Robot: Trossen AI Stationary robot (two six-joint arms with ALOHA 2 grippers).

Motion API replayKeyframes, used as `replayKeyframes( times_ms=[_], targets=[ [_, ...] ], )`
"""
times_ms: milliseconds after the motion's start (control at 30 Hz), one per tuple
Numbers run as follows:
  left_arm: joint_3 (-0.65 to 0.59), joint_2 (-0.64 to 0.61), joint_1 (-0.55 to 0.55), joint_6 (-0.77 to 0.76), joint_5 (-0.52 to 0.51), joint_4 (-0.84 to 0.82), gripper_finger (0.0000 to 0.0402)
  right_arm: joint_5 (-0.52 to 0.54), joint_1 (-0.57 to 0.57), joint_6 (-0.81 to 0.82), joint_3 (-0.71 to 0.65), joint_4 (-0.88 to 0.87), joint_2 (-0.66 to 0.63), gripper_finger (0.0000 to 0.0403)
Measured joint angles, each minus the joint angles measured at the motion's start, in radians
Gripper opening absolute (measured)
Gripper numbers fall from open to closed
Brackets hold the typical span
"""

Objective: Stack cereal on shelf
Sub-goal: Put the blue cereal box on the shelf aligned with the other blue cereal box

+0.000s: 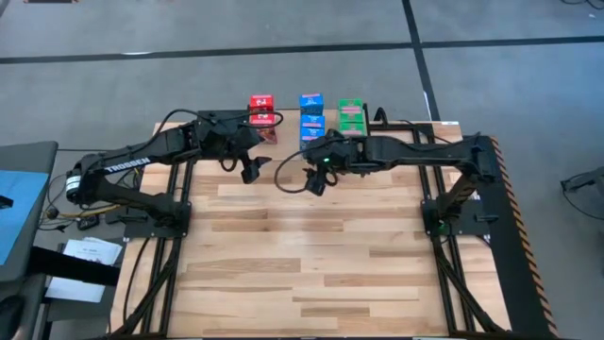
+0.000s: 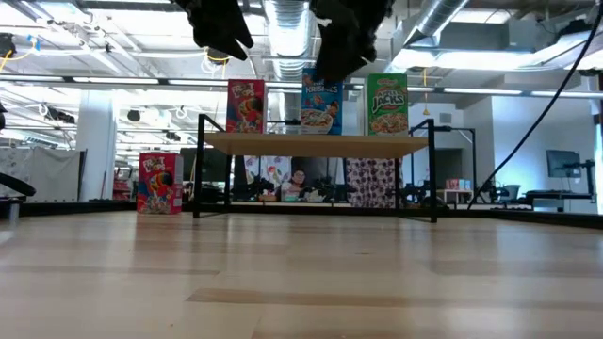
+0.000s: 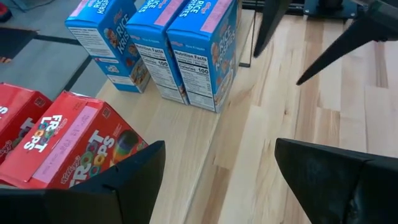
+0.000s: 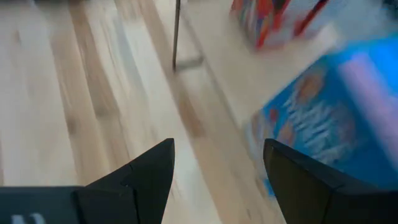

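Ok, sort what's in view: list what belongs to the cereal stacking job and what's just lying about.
Part of the job:
- red boxes
- blue boxes
- green boxes
- red box on the table
- shelf
- left gripper, open
- right gripper, open

Just lying about:
- papers beside the table
- blue item on the side stand

left arm: reaching in from the left side, stretched toward centre rear
left pincer (image 1: 251,170): raised off the table, fingers (image 3: 118,186) spread apart, nothing between
right arm: reaching in from the right side, forearm level, wrist bent down
right pincer (image 1: 316,181): raised, fingers (image 4: 146,177) spread apart, nothing between
spacing: pincers near each other, not touching
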Motion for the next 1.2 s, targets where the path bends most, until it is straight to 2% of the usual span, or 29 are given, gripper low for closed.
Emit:
replayKeyframes(
  times_ms=[500,700,1200],
  targets=[
    [0.000,0.000,0.000,0.000,-0.011,-0.010,0.0293,0.030,-0.028,-0.006,0.002,-0.027,0.077,0.0269],
    [0.000,0.000,0.000,0.000,-0.011,-0.010,0.0293,0.057,-0.049,0.006,0.003,-0.017,0.076,0.0269],
    [0.000,0.000,0.000,0.011,-0.011,-0.010,0.0293,0.046,-0.073,0.009,0.002,0.013,0.076,0.0269]
  ],
)
